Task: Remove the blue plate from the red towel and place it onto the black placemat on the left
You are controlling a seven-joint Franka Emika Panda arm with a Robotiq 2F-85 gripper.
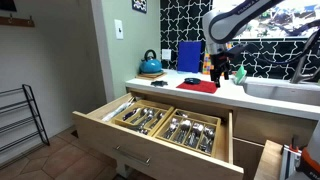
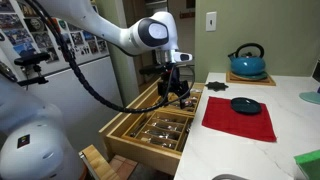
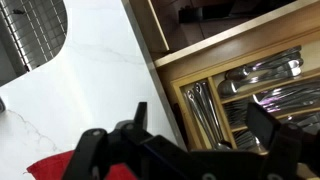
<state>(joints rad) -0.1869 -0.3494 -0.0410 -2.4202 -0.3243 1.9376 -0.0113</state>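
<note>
Over on the white desk (image 2: 290, 97), the red towel (image 2: 232, 125) has the blue plate (image 2: 245, 105) sitting on it. Pincer (image 2: 176, 93) hangs wide open, empty, off the desk's edge. Looks like approach time: next it needs to line up over the rim.

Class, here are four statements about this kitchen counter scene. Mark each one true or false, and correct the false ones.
1. The blue plate lies on the red towel. True.
2. The gripper is holding the plate. False: it is open and empty, and it is apart from the plate.
3. The cutlery drawer below the counter is pulled open. True.
4. The teal kettle stands on the red towel. False: it stands behind the towel, clear of it.
</note>
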